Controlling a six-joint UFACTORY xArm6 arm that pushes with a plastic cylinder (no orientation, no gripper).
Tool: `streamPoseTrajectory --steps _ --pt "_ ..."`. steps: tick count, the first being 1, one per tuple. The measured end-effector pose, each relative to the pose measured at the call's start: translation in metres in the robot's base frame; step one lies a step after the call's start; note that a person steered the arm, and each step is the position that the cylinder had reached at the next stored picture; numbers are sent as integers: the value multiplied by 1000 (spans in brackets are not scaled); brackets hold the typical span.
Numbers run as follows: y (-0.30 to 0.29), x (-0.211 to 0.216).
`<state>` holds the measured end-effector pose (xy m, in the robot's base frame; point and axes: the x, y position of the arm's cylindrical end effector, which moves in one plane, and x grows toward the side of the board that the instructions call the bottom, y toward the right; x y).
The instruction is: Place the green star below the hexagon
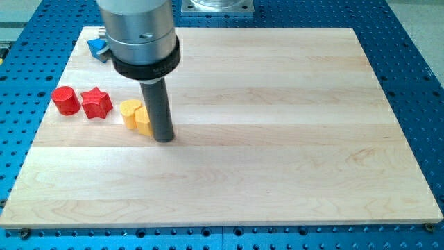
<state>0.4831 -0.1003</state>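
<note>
— Green star anywhere?
— Not to be seen in this view. Cannot tell where.

— And the hexagon?
— Hard to call. At the left edge of the board (277, 139), a red block (66, 101), squat, round or many-sided; too small to settle. Just right of it, touching or nearly so, a red star (96, 103).

— Where is my tip (164, 140)?
— Left of centre in the frame, down on the wood. Just a plain dark rod (159, 107): nothing to spread or press together, nothing pinched. Pressed against the right side of the right yellow block (143, 120).

— More yellow there?
— Yes, a left yellow block (129, 111), touching the right one, a little higher in the frame. Shapes of both unclear, the right one partly hidden by the rod.

— Anything else close by?
— Upper left, a blue block (96, 46) near the board's top left corner, half covered by the arm's silver housing (139, 24) and its black collar (146, 62). Shape not readable.

— In the way between tip and reds?
— Only the two yellows, lying between the rod and the red star.

— Around the board?
— Blue perforated table (409, 42) on all sides. At the top edge of the frame, centre, a grey metal plate (217, 5), cut off by the border.

— Labels, brands, writing?
— Nothing legible on the blocks, board or arm.
</note>
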Motion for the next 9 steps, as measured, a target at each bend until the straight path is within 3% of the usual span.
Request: streamPoseTrajectory --steps 2,3,4,6,9 --pt "-2 17" --pt "52 -45" --pt "60 -147" --pt "32 -287" --pt "-26 -291"
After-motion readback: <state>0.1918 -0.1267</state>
